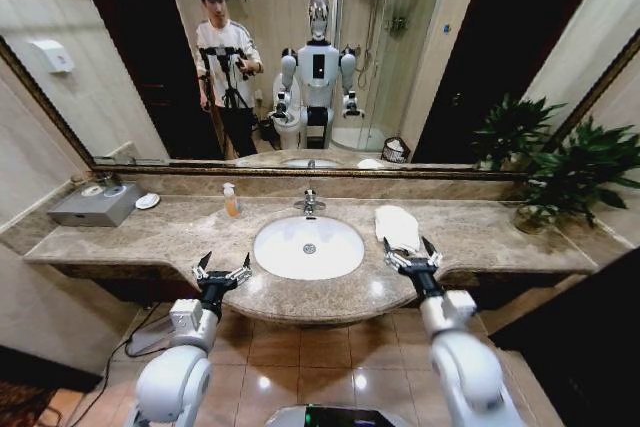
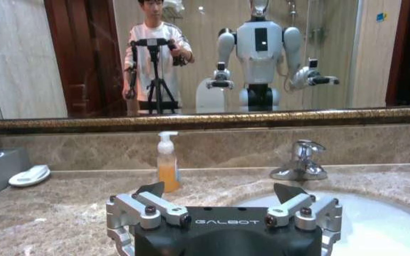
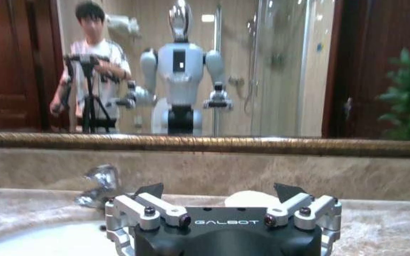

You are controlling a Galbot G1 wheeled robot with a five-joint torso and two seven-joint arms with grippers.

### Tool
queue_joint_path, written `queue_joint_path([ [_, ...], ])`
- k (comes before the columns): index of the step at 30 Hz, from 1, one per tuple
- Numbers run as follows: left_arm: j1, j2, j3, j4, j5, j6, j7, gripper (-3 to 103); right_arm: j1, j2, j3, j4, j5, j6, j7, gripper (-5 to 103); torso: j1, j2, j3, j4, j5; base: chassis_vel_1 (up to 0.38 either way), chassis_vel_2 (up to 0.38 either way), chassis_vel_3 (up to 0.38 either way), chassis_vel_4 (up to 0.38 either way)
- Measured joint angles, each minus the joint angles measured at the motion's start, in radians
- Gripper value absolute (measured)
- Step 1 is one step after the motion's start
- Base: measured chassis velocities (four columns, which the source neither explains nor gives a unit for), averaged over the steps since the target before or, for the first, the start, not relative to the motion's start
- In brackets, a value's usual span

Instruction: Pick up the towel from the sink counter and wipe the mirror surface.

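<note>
The right claw [image 1: 410,251] hangs released at the table's [image 1: 480,237] bulging front edge, jaws spread, just short of the towel [image 1: 397,226], which lies folded right of the basin [image 1: 308,247]. The left claw [image 1: 222,268] waits, also spread, at the front edge left of the basin. The pick-up is not yet begun; it calls for reaching forward and closing on the towel before lifting to the mirror [image 1: 470,57].

1. A soap pump bottle [image 1: 231,200] with orange liquid stands upright near the wall.
2. A grey box [image 1: 93,205] sits at the left end, a small white dish [image 1: 147,201] just beside it.
3. A potted plant [image 1: 570,172] fills the right corner.
</note>
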Motion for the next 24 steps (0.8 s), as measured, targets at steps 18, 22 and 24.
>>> queue_joint_path([
  [18,0.000,0.000,0.000,0.000,0.000,0.000,0.000,100,0.508,-0.084,-0.191,-0.525,0.069,-0.246,0.050,100,0.000,0.000,0.000,-0.0003,-0.0001,0.000,0.000,0.000,0.000],
  [22,0.000,0.000,0.000,0.000,0.000,0.000,0.000,100,0.555,-0.086,-0.190,-0.598,0.070,-0.256,0.043,100,0.000,0.000,0.000,-0.0002,-0.0001,0.000,0.000,0.000,0.000],
  [24,0.000,0.000,0.000,0.000,0.000,0.000,0.000,100,0.576,-0.085,-0.195,-0.632,0.095,-0.268,0.040,100,0.000,0.000,0.000,-0.0002,-0.0001,0.000,0.000,0.000,0.000],
])
